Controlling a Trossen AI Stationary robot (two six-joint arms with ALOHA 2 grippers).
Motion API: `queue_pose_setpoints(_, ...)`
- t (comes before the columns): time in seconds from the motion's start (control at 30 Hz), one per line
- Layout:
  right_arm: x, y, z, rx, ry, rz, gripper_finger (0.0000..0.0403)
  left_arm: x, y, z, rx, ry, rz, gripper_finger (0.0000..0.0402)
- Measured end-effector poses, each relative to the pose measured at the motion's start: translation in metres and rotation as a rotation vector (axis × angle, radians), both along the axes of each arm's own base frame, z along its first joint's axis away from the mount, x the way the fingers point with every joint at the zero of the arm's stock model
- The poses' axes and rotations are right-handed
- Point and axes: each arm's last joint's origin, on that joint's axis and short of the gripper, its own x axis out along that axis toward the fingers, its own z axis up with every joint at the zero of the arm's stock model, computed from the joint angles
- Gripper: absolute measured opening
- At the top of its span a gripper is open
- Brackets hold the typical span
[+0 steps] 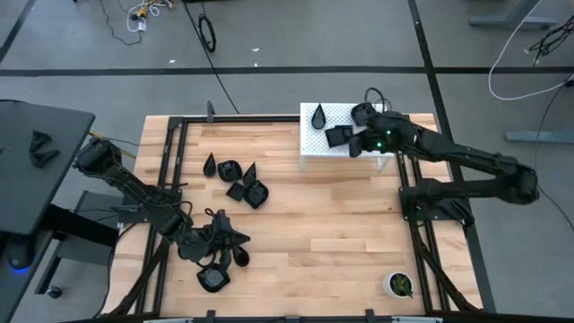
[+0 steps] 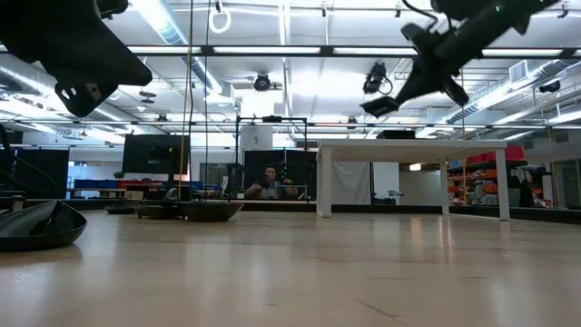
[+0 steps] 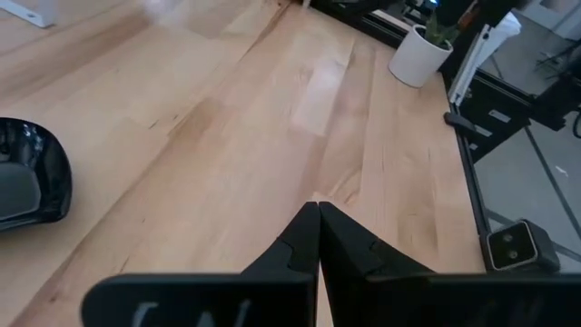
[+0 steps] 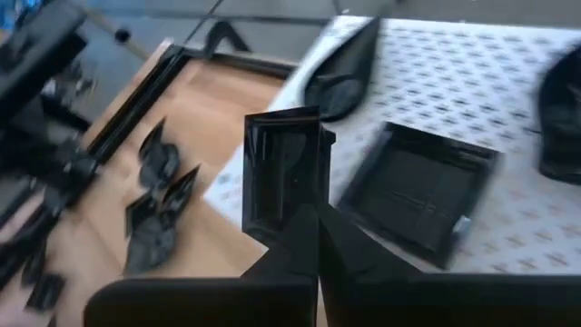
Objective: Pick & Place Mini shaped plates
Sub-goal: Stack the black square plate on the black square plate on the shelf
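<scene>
The mini shaped plates (image 1: 235, 179) are split between two places: some already lie on the white perforated stand (image 1: 309, 144) at the far side of the bench (image 1: 314, 224), among them a teardrop dish (image 4: 345, 68) and a square dish (image 4: 418, 186), while most remain on the wood in a cluster near the far left and another at the near left. The right gripper (image 4: 313, 213) hovers over the stand's edge with its fingers pinched on the rim of a square plate (image 4: 281, 168), which hangs tilted above the stand, so this one looks about to be set down. The left gripper (image 3: 318, 218) sits low over the near-left cluster with its fingers pressed together and nothing between them; one glossy dish (image 3: 27, 173) lies just off to its side. Judging by the counts, the job is in its early part, with only a handful placed and many more to move. A small white pot with a green plant (image 1: 398, 284) stands at the near right corner, well apart from both clusters and out of the way. The stand is filling on the right arm's side, so free room there may become tight.
</scene>
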Motion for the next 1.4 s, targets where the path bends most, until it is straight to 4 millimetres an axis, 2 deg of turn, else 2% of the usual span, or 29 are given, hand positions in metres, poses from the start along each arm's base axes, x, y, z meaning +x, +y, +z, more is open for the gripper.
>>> queue_pose_setpoints(0.17,-0.011,-0.015,-0.017,0.018,-0.038,-0.074,0.0,0.003,0.004,0.0,0.0,0.0,0.022,0.0009)
queue_pose_setpoints(0.43,-0.014,-0.025,-0.01,-0.007,-0.113,-0.086,0.0,0.005,0.006,0.0,-0.005,0.007,0.018,0.0009)
queue_pose_setpoints(0.6,-0.02,-0.026,-0.016,0.032,-0.051,-0.113,0.0,0.005,0.006,-0.001,-0.014,0.015,-0.003,0.0009)
queue_pose_setpoints(0.83,-0.022,-0.026,-0.016,0.075,-0.073,-0.061,0.0001,0.005,0.006,-0.001,-0.014,0.016,-0.004,0.0009)
queue_pose_setpoints(1.4,-0.029,-0.028,-0.02,0.097,-0.017,-0.108,0.0012,0.005,0.006,-0.001,-0.014,0.016,-0.003,0.0009)
